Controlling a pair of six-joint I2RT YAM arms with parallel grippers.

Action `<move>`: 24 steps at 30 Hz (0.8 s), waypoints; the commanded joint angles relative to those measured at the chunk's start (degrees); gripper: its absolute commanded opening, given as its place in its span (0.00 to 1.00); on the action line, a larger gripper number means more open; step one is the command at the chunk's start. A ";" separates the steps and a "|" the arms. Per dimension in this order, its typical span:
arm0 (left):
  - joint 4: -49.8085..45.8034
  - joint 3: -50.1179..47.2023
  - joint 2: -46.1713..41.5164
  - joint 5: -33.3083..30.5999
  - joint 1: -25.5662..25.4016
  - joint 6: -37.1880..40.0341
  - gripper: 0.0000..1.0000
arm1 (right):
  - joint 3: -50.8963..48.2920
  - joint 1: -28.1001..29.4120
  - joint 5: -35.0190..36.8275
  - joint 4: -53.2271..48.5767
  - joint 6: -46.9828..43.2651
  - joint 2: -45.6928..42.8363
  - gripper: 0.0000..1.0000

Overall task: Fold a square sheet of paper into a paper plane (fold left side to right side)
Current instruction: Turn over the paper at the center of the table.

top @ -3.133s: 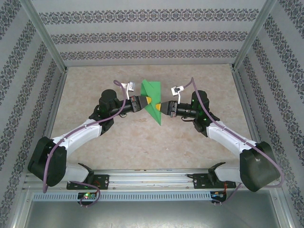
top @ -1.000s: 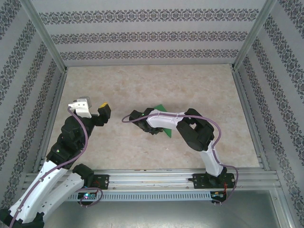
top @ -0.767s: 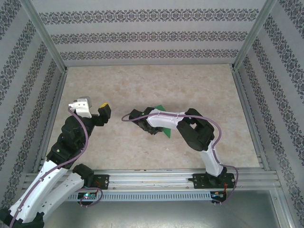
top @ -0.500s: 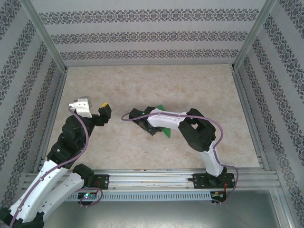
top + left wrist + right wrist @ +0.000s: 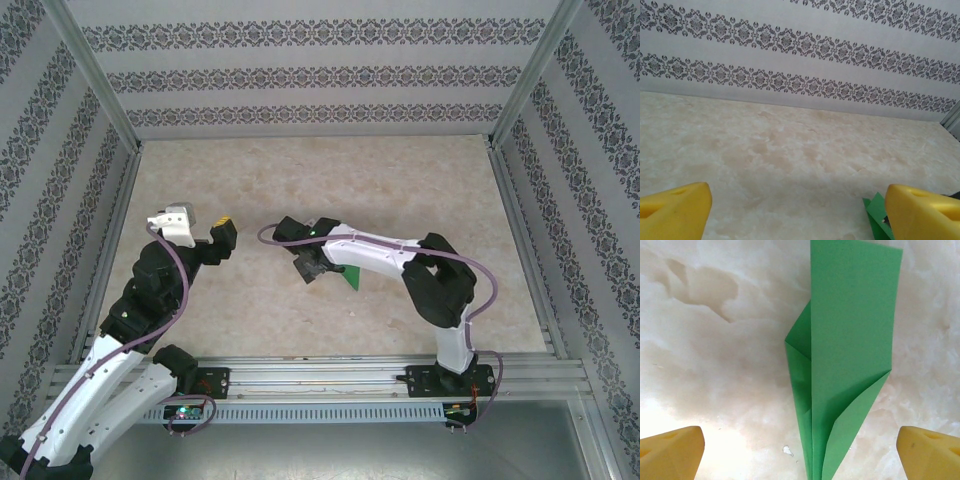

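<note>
On counter, spread right hand wider than before | found paper plane flat between its fingers | held left hand apart

So our paper plane is bright green, folded down to a long slim dart. It's lying flat on the pale marbled worktop, around mid-depth and roughly centre. We can see a straight lengthwise crease, a slanted flap on one side and a smaller layer poking out the other. One end's blunt, the other tapers to a point.
</note>
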 commanded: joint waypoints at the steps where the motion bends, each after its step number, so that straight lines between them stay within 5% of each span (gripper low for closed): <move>1: -1.40 0.85 0.64 0.01 0.03 -1.78 0.91 | -2.30 -0.18 -2.67 2.38 -0.83 -4.96 0.98; 8: -1.26 1.57 5.74 2.95 0.15 -8.29 0.93 | -10.82 -1.96 -6.74 12.17 -0.81 -17.59 0.98; 14: 3.65 1.61 13.85 11.63 0.17 -13.83 0.88 | -20.72 -6.55 -11.39 20.39 -0.02 -29.14 0.98; 24: 9.65 2.53 28.16 24.64 0.01 -20.77 0.74 | -41.77 -22.75 -27.77 37.83 6.03 -49.37 0.98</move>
